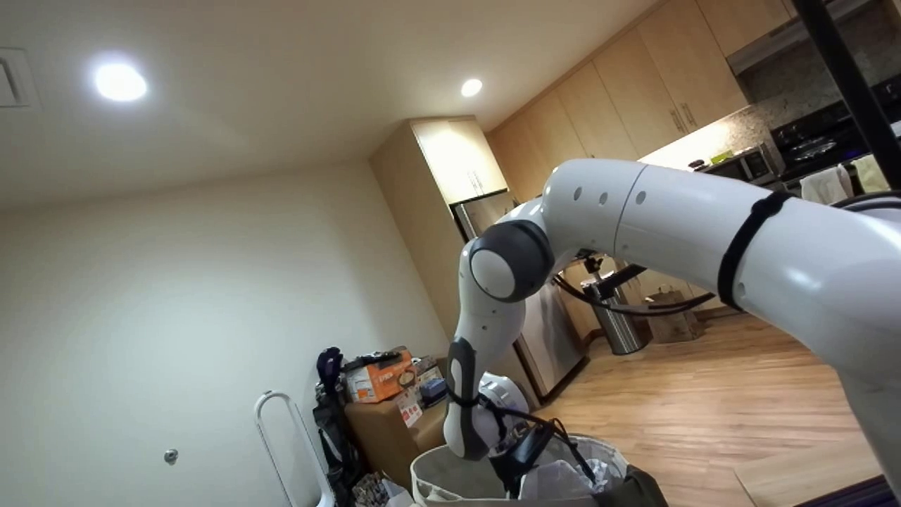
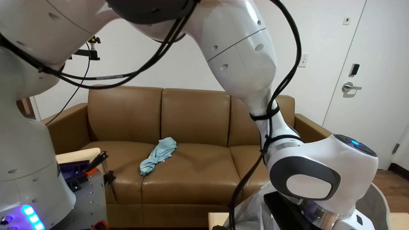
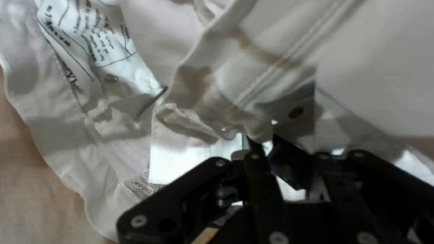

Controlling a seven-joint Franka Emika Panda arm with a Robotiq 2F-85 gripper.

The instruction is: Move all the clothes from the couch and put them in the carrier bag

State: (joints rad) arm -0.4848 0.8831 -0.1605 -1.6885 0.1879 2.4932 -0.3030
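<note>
Gripper (image 3: pixel 266 146) — pinching or spread, unclear — sits amid pale fabric (image 3: pixel 206 88), couch (image 2: pixel 195 175) before white wall (image 2: pixel 188 75).

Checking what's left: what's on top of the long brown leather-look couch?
A crumpled pale-blue cloth lies on the couch. The white robot arm and a pale wooden board cover parts of its seat; anything there cannot be seen.

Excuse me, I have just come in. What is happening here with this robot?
A robot arm is being used to clear the brown couch into a pale carrier bag. Its claw is down at the bag's opening, with pale fabric bunched close to it; I cannot tell whether the claw is gripping any. On the couch lies a crumpled light blue garment, not yet put in the bag.
</note>
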